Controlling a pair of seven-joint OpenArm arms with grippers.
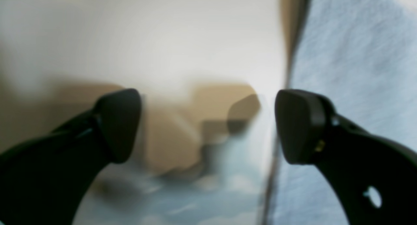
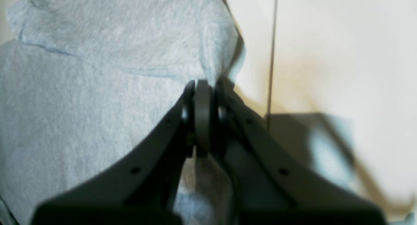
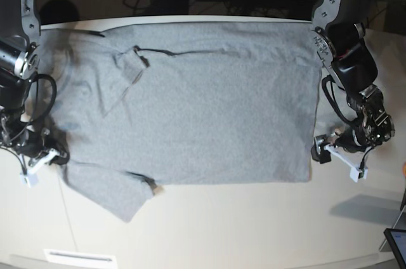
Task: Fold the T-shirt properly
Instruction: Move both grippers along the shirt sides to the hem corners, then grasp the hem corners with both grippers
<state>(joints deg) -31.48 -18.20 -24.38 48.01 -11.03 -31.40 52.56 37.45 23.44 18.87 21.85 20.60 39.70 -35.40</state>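
- Base view: the T-shirt (image 3: 190, 104) lies spread flat, plain grey side up, across most of the table (image 3: 254, 231); its hem is toward the view's right, its sleeves toward the left.
- Right gripper (image 2: 202, 88): jaws closed together, pinching a raised fold of the T-shirt (image 2: 81, 97) at the shirt's edge.
- Left gripper (image 1: 208, 125): jaws wide apart, nothing between them. The wrist view is blurred; the fabric (image 1: 355, 71) appears to lie just beside the right-hand finger.

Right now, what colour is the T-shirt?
Plain heather grey T-shirt, no print showing; clearest in the base view.
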